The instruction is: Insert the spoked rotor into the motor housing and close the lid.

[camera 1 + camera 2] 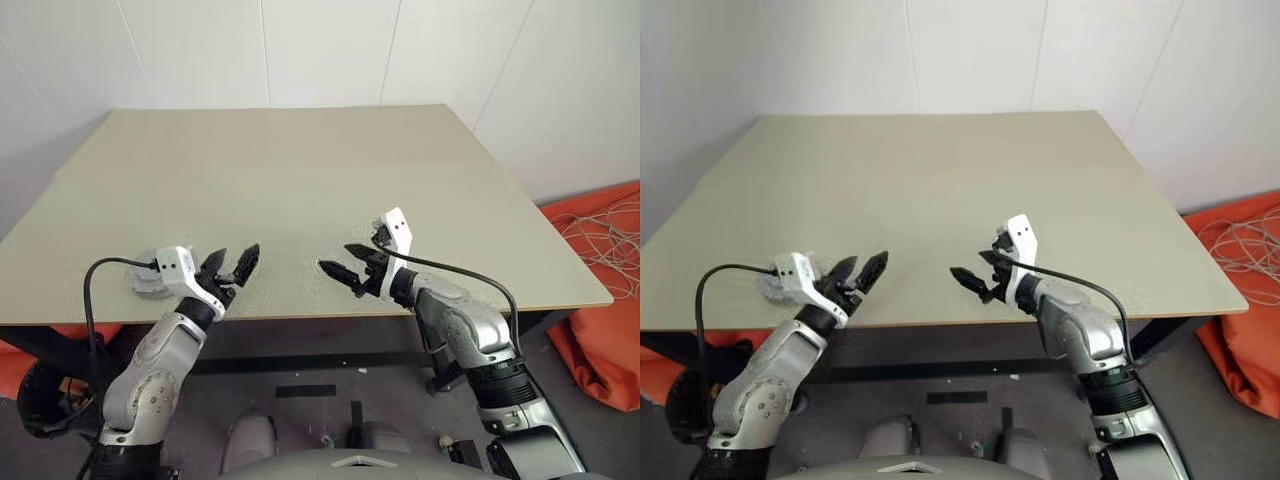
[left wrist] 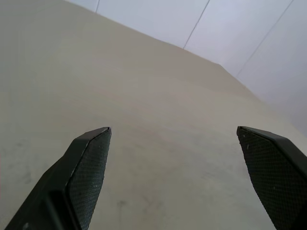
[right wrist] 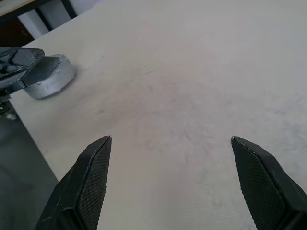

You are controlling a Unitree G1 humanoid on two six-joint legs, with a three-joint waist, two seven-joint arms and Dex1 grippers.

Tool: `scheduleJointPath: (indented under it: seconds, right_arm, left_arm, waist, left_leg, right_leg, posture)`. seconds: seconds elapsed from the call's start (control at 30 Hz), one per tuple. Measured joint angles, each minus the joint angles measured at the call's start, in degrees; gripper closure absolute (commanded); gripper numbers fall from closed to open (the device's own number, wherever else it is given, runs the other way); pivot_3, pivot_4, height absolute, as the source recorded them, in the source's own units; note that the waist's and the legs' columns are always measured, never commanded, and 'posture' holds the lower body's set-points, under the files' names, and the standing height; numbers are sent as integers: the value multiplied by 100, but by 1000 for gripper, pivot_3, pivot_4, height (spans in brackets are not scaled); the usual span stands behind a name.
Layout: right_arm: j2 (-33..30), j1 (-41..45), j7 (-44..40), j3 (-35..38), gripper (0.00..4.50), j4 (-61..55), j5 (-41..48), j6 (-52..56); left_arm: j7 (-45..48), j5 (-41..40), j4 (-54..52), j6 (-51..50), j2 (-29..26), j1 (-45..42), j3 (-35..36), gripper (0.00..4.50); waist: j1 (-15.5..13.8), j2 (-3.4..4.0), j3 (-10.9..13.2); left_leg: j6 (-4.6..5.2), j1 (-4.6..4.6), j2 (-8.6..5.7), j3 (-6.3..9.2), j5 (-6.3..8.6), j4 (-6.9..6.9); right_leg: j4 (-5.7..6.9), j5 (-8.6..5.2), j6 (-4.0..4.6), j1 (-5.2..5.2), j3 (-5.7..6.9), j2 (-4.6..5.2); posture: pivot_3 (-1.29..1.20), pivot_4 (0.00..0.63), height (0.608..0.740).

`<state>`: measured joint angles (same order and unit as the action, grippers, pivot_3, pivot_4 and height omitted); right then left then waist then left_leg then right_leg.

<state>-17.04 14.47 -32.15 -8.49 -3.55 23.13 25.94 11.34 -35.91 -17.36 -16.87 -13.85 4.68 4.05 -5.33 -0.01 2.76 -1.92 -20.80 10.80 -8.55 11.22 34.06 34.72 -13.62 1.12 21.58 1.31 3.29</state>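
Observation:
The motor housing (image 3: pixel 52 76) is a round silver-grey metal piece lying near the table's front left corner. In the head views my left wrist partly covers the housing (image 1: pixel 146 280). Its windings do not show from here. The spoked rotor and the lid are out of view. My left gripper (image 1: pixel 238 256) hovers open over the front edge, just right of the housing, with nothing between its fingers (image 2: pixel 88 167). My right gripper (image 1: pixel 336 258) stands open and empty near the middle of the front edge, pointing left toward the other one.
The beige table (image 1: pixel 300 170) stretches bare toward the white walls behind it. Orange cloth with pale cables (image 1: pixel 600 250) lies on the floor at the right. A dark frame runs under the table's front edge.

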Motion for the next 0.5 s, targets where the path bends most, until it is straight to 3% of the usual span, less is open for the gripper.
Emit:
scheduleJointPath:
  seconds: [0.23,0.5]
  right_arm:
    - [219,-447,397,55,0,182,-951,-1659]
    - [343,-882,936,392,0,579,-1421,-2737]
  left_arm:
    - [303,1453,630,1445,148,60,-176,32]
    - [159,2071,727,2084,449,286,-177,32]
  waist:
    - [10,0,0]
    - [27,1,1]
  left_leg:
    - [20,7,1,1,12,-1]
    - [24,9,2,0,14,-2]
  right_leg:
    - [0,0,1,-6,-1,1]
    - [2,0,3,-5,-1,0]
  posture:
    - [0,0,740]
    - [0,0,740]
